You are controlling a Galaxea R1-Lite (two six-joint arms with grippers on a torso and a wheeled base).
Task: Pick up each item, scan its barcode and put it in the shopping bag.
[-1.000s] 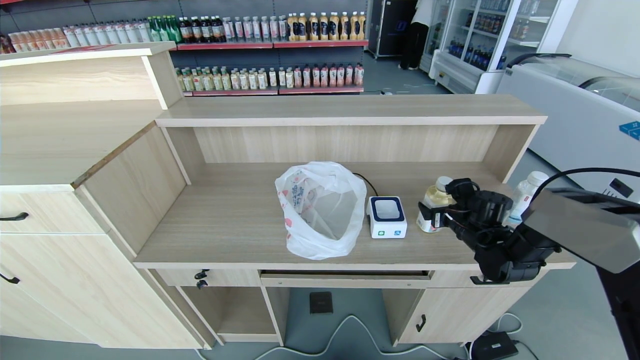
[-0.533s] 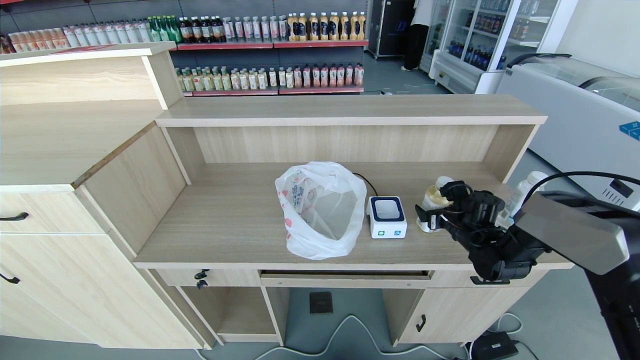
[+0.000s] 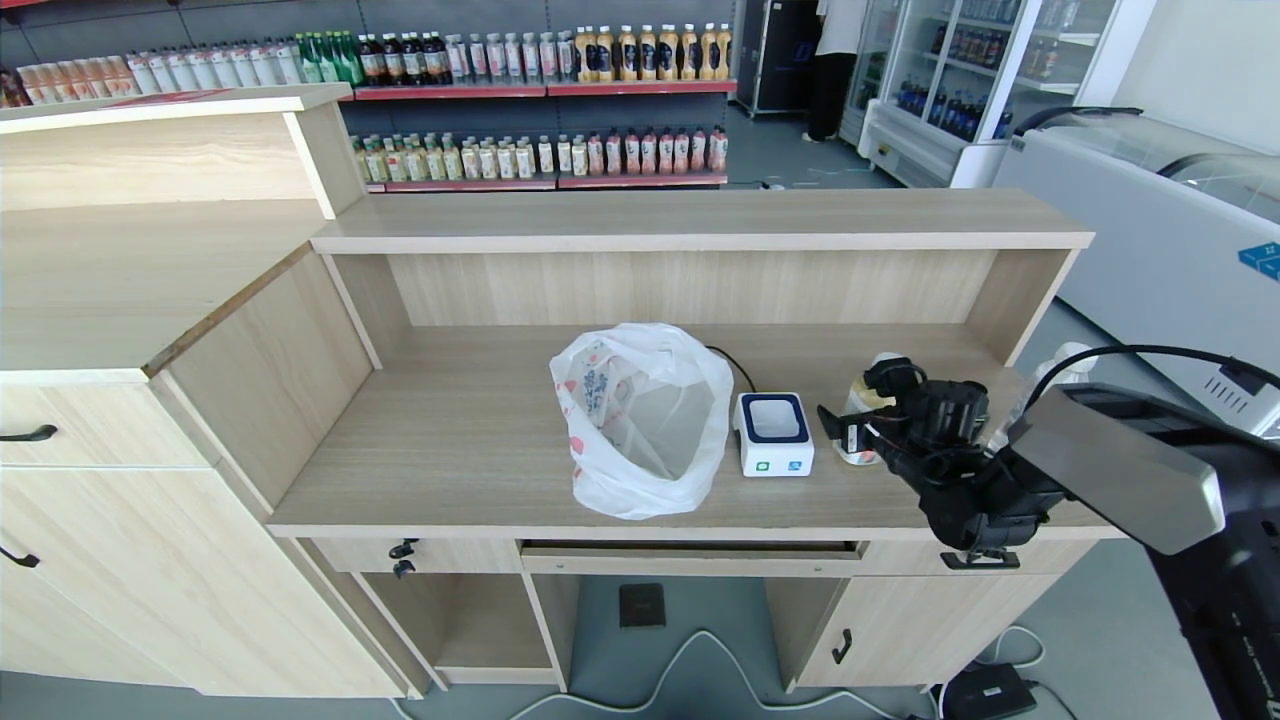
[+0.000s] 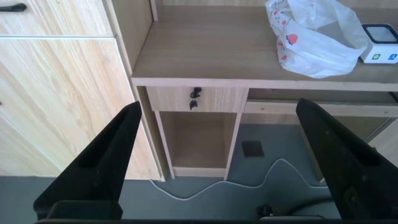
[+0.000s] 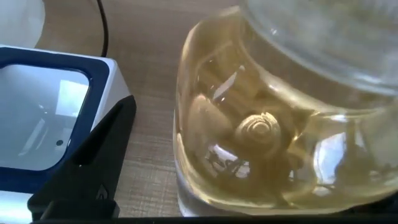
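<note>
early on: the bottle (image 5: 249, 137) stands unscanned on the counter (image 3: 480, 440), just right of the scanner (image 3: 773, 432), with the right gripper (image 3: 853, 428) jaws spread around it. a second bottle (image 3: 1072, 352) waits farther right. the bag (image 3: 640, 420) sits left of the scanner. the left gripper (image 4: 217, 155) hangs spread, higher than the counter top.

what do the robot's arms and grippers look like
The right gripper is black and chunky. Behind it is a flat grey forearm cover with a black cable arching over it. The left gripper has two matte black, wedge-shaped fingers.
</note>
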